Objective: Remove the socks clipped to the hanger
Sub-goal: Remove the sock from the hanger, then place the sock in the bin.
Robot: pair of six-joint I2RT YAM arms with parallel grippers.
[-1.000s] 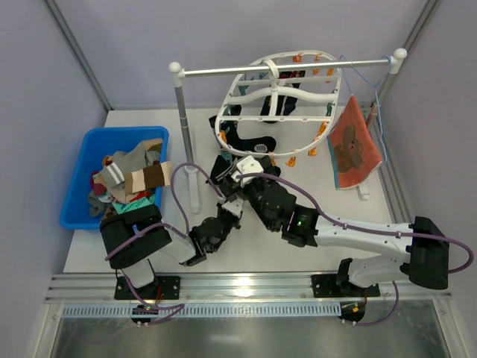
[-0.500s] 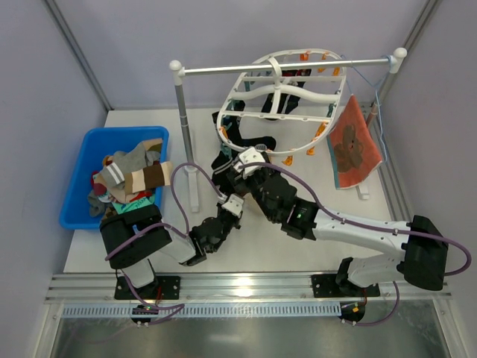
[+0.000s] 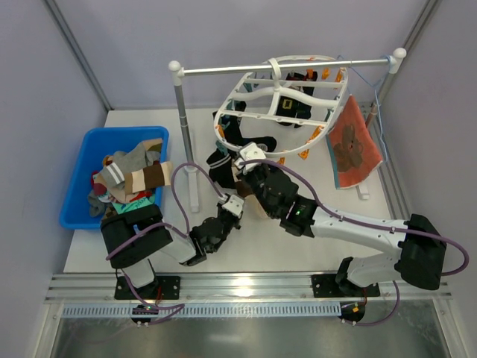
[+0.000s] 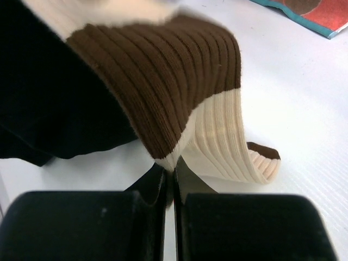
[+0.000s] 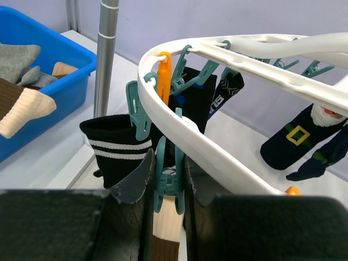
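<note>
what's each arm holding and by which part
Right fingers pinch a teal clip on the hanger; left fingers grip the brown-and-cream sock by its ribbed edge.

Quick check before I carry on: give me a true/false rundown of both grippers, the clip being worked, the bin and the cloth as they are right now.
1. The left gripper is shut on the brown-and-cream sock. True.
2. The right gripper is pinching an orange clip. False: its fingers close on a teal clip of the hanger.
3. The blue bin is empty. False: it holds a pile of socks.
4. A black sock with white stripes hangs clipped to the hanger. True.
5. The orange-red cloth lies in the bin. False: it hangs at the right end of the rail.
</note>
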